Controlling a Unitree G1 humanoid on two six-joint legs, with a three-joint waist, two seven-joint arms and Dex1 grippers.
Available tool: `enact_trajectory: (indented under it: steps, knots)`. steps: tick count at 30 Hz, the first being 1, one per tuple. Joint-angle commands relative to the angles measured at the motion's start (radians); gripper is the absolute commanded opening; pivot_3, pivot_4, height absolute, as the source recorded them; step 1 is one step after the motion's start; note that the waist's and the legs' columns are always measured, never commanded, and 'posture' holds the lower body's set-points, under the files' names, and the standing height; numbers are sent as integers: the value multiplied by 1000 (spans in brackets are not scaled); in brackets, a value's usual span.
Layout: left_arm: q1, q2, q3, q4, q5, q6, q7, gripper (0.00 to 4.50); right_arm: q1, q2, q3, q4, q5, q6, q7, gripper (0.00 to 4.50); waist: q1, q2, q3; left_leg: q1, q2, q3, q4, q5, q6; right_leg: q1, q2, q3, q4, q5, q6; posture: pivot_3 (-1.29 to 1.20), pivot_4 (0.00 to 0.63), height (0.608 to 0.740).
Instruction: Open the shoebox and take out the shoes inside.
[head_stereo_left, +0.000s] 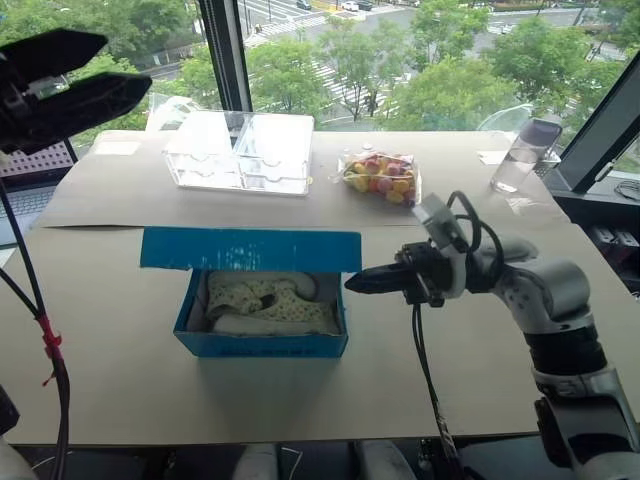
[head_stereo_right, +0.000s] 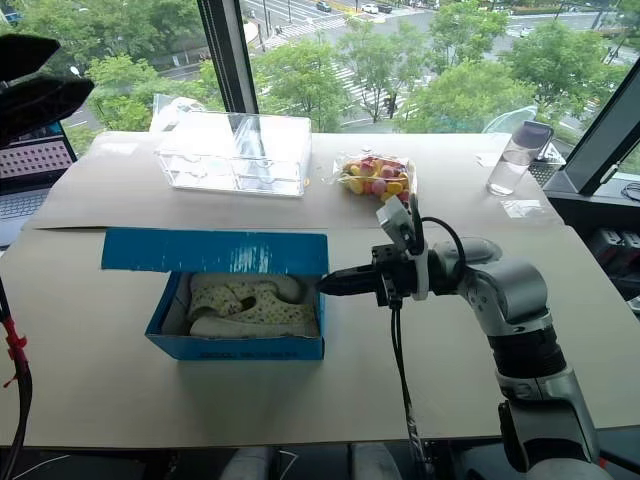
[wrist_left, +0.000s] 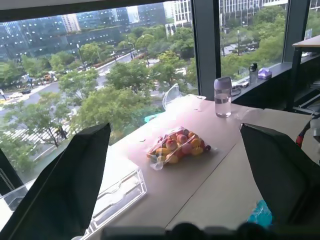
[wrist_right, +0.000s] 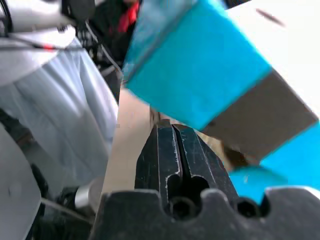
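The bright blue shoebox (head_stereo_left: 262, 346) sits open in the middle of the table, its lid (head_stereo_left: 250, 250) standing up along the far side. Inside lie the cream-white perforated shoes (head_stereo_left: 265, 300), side by side. My right gripper (head_stereo_left: 352, 284) is shut on nothing and points left, level, its tip just off the box's right wall near the lid's corner. The right wrist view has the shut fingers (wrist_right: 165, 150) close under the blue lid (wrist_right: 200, 65). My left gripper (head_stereo_left: 125, 65) is raised high at the far left, open and holding nothing.
A clear plastic box (head_stereo_left: 240, 152) stands behind the shoebox at the far side. A bag of coloured fruit (head_stereo_left: 382, 177) lies to its right and a clear bottle (head_stereo_left: 520, 157) stands at the far right. A laptop (head_stereo_left: 25, 190) sits off the left edge.
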Motion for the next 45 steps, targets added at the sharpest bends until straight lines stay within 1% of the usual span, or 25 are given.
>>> enact_trajectory:
  steps: [1, 7, 12, 17, 20, 23, 29, 31, 32, 34, 36, 38, 39, 41, 42, 43, 45]
  knots:
    - [8, 33, 37, -50, -45, 30, -10, 4440, -52, 31, -52, 38, 29, 2, -72, 0, -1, 0, 0, 0, 0, 0, 0, 0, 0, 0, 0, 0, 0, 0, 0, 0, 150, 740]
    - [38, 49, 50, -72, -64, 44, -11, 4440, -24, -33, 1, 56, -26, -40, -29, 0, 8, 0, 0, 0, 0, 0, 0, 0, 0, 0, 0, 0, -1, 0, 0, 0, 150, 740]
    - [56, 50, 58, -82, -84, 55, -16, 4440, -36, -40, 2, 90, -57, -71, -31, 0, 8, 0, 0, 0, 0, 0, 1, 0, 0, 0, 0, 0, 0, 0, 0, 0, 150, 740]
    - [102, 65, 74, -96, -102, 64, -35, 4440, -93, -4, -29, 199, -105, -125, -108, 0, 5, 0, 0, 0, 0, 1, 0, 0, 0, 0, 0, 1, 0, 0, 0, 0, 150, 740]
    - [160, 92, 87, -118, -97, 67, -80, 4440, -82, -36, -11, 170, -101, -119, -61, 0, 6, 0, 0, 0, 0, 1, 0, 0, 0, 0, 0, 1, 0, 0, 0, 0, 150, 740]
    - [215, 123, 108, -125, -84, 57, -127, 4440, -96, -43, -27, 175, -92, -97, -78, 0, 7, 0, 0, -1, 0, 1, 0, 0, 0, 0, 0, 1, -1, 0, 0, 0, 150, 740]
    - [353, 187, 166, -123, -21, 36, -243, 4440, -93, -94, -18, 95, -38, -12, -43, 0, 7, 1, 0, 0, 0, 1, 0, 0, 0, 0, 0, 1, -1, 0, 0, 0, 150, 740]
    - [424, 203, 178, -132, 36, 7, -286, 4440, -101, -88, 24, 50, -42, 18, -58, 0, 6, 1, 0, 0, 0, 1, 0, 0, 0, -1, 0, 1, -1, 0, -1, 0, 150, 740]
    - [458, 210, 178, -130, 76, -18, -301, 4440, -112, -72, 64, 21, -59, 21, -66, 0, 4, 1, 0, 0, 0, 1, 0, 0, 0, -1, 0, 0, -1, 0, -1, 0, 150, 740]
    - [518, 223, 174, -115, 149, -67, -323, 4440, -156, -1, 159, -14, -114, -11, -99, 0, -8, 1, 0, 1, 1, 2, 0, 0, 0, -1, 0, 1, 0, 0, -2, 0, 150, 740]
    - [559, 229, 171, -110, 194, -99, -348, 4440, -185, 39, 218, -14, -168, -62, -112, 0, -17, 1, 1, 1, 2, 2, -1, 0, 0, -2, 1, 0, 0, 1, -3, 0, 150, 740]
    - [590, 226, 177, -114, 216, -116, -375, 4500, -215, 78, 244, 12, -188, -66, -126, 583, -15, 2, 1, 1, 2, 2, -1, 0, 0, -3, 1, 0, 0, 1, -4, 0, 150, 740]
    - [608, 224, 184, -115, 231, -125, -388, 4500, -231, 93, 267, 23, -201, -79, -117, 745, -13, 2, 1, 0, 2, 2, -1, 0, 0, -3, 1, 0, 0, 1, -4, 0, 150, 740]
    - [637, 215, 206, -111, 250, -132, -408, 4500, -286, 167, 312, 109, -238, -98, -128, 1461, -11, 2, 1, -1, 2, 2, -1, 0, 0, -3, 0, 0, -1, 1, -4, 0, 150, 740]
    - [644, 212, 210, -109, 259, -138, -411, 4500, -304, 190, 323, 142, -253, -107, -131, 1707, -13, 2, 1, -1, 2, 2, -1, 0, 0, -3, 0, 0, -1, 1, -4, 0, 150, 740]
    - [651, 210, 212, -109, 268, -144, -413, 4500, -319, 208, 332, 177, -269, -118, -130, 2135, -13, 2, 1, -1, 2, 2, -1, 0, 0, -3, 0, 0, -1, 2, -4, 0, 150, 740]
    - [666, 199, 218, -116, 275, -148, -419, 4500, -350, 244, 349, 261, -312, -162, -132, 2757, -10, 2, 1, -1, 2, 2, -1, 0, 0, -3, 1, 0, -1, 2, -5, 0, 150, 740]
